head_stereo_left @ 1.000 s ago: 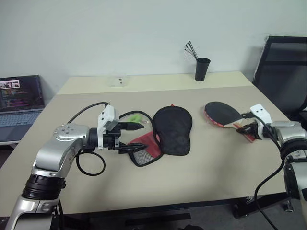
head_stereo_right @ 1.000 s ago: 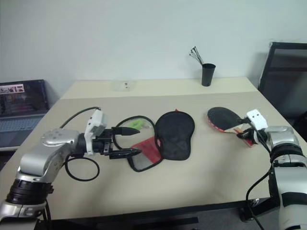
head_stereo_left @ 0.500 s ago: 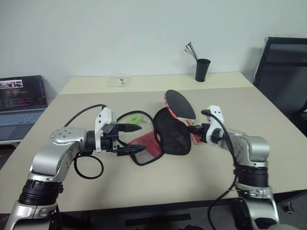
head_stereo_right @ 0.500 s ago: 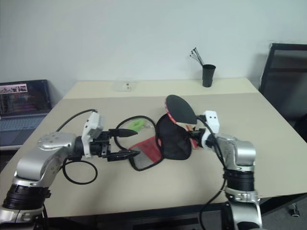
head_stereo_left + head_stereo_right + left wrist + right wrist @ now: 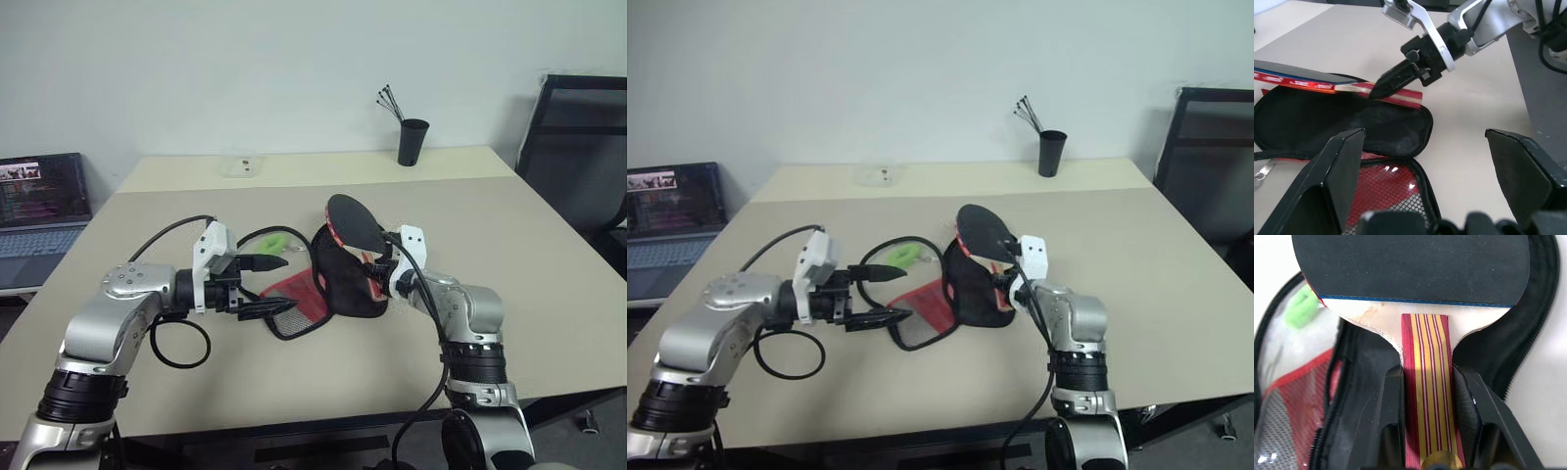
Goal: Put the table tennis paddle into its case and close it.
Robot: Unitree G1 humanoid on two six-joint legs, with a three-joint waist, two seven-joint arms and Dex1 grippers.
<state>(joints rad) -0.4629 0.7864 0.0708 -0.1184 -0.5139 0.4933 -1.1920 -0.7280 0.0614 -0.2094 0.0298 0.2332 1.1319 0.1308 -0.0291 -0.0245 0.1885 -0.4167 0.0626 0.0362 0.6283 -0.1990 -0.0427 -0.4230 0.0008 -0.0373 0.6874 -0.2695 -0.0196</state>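
Note:
The table tennis paddle (image 5: pixel 355 223) hangs tilted over the open case (image 5: pixel 350 282), its black blade raised toward the far side. My right gripper (image 5: pixel 376 267) is shut on the striped wooden handle (image 5: pixel 1425 362), one finger (image 5: pixel 1392 416) on each side. The case lies flat mid-table: a black shell with a red mesh flap (image 5: pixel 295 305) folded out toward my left gripper (image 5: pixel 286 285). That gripper stands open just left of the flap, pointing right, holding nothing. In the left wrist view the paddle's red edge (image 5: pixel 1298 81) hovers over the case's black lining (image 5: pixel 1356 128).
A small green object (image 5: pixel 274 240) lies in the case's folded-out flap, and a black cord loop is left of the case. A black cup (image 5: pixel 412 141) with sticks and a small clear piece (image 5: pixel 240 164) stand at the far edge. A laptop (image 5: pixel 39 201) is at left, a black chair (image 5: pixel 578 137) at right.
My right arm swept left across the table, carrying the paddle from the right side to above the open case and rolling it. The left gripper stayed put, open.

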